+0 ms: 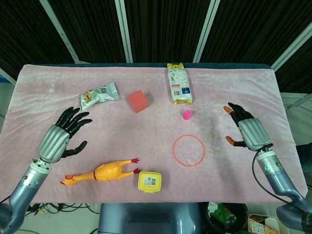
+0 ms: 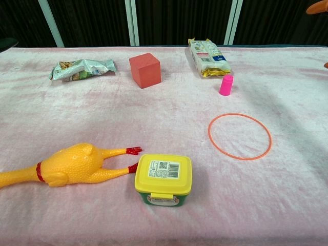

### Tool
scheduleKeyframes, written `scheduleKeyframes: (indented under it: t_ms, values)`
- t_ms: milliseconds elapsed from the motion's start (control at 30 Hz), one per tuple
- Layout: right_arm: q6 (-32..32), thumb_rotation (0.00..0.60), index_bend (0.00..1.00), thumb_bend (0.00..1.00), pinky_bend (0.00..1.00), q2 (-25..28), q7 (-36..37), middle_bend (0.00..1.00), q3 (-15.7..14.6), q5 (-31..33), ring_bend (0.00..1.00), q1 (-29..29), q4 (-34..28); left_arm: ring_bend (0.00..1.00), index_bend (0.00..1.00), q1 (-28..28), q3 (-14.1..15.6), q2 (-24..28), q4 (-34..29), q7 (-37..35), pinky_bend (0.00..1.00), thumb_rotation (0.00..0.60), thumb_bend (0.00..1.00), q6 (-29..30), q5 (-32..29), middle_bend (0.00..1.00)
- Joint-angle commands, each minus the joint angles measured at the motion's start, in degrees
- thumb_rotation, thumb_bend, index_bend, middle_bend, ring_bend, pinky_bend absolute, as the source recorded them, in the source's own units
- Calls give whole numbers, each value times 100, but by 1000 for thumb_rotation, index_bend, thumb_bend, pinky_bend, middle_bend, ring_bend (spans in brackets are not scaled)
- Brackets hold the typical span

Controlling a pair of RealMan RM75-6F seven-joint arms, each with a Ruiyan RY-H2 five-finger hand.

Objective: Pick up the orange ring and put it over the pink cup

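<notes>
Orange ring (image 1: 188, 150): lies flat on the pink cloth (image 1: 146, 161), just on the near side of the pink cup; nothing touches it.
Pink cup (image 1: 186, 115): stands upright, small and narrow, just beyond the ring and just in front of the yellow snack packet (image 1: 179, 84).
Right hand (image 1: 245, 128): hovers to the right of the ring and well apart from it, fingers spread, holding nothing.
Left hand (image 1: 62, 134): far to the left of the ring, fingers apart, empty, beyond the rubber chicken (image 1: 100, 172).
How the ring will handle: it looks like a thin, light hoop, likely stiff enough to keep its round shape; being so thin and flat on soft cloth, it offers little edge to get under.
Where to take hold: probably a pinch on the right-hand arc of the ring, the part nearest the right hand, leaving the open middle free to drop over the cup.
Risk: the cup looks light and easy to tip if the hoop knocks it.
Other things near the ring: red cube (image 1: 138, 101) beyond and left; yellow-lidded tub (image 1: 149, 182) nearer and left.
</notes>
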Motion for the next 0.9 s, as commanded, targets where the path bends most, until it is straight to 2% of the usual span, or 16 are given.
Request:
scheduleKeyframes:
  t_ms: [33, 700, 900]
  values:
    - [-33, 600, 0, 198, 188, -74, -27, 0, -13, 48, 2, 45, 35, 0, 187, -26, 26, -47, 43, 9, 0, 600, 333, 49, 13, 130]
    - [48, 600, 0, 198, 188, -50, -167, 0, -39, 236, 2, 48, -110, 0, 187, 115, 194, 148, -62, 257, 0, 600, 332, 205, -99, 130]
    - [74, 600, 0, 198, 188, 40, -230, 0, -119, 241, 2, 0, -235, 0, 187, 364, 338, 218, -59, 457, 0, 600, 332, 467, -140, 129]
